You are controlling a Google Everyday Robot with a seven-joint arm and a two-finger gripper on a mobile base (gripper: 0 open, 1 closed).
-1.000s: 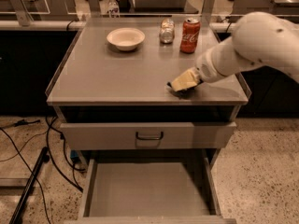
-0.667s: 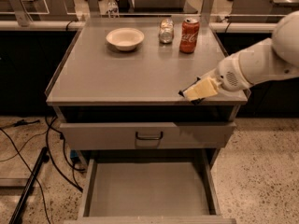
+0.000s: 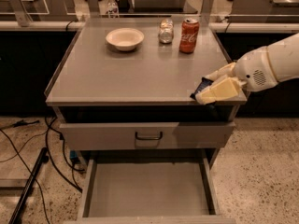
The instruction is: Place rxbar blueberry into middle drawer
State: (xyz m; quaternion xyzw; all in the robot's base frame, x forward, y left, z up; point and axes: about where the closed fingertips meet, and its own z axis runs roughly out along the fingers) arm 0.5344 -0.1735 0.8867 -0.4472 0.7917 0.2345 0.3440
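Observation:
My gripper (image 3: 216, 88) is at the front right corner of the cabinet top (image 3: 126, 73), its cream fingers shut on the rxbar blueberry (image 3: 201, 86). Only a dark navy end of the bar shows, sticking out to the left of the fingers; the rest is hidden by them. The bar is held just above the top's front edge. The middle drawer (image 3: 145, 190) stands pulled open below, a shallow grey tray with a bare flat floor, lower and to the left of the gripper.
A white bowl (image 3: 124, 38), a small silver can (image 3: 165, 31) and a red cola can (image 3: 189, 29) are at the back of the top. A closed drawer front with a black handle (image 3: 149, 136) sits above the open drawer. Black cables (image 3: 28, 171) lie on the floor at left.
My gripper has moved right and toward the front edge of the cabinet top, carrying the bar with it. The drawer and the other objects have not moved.

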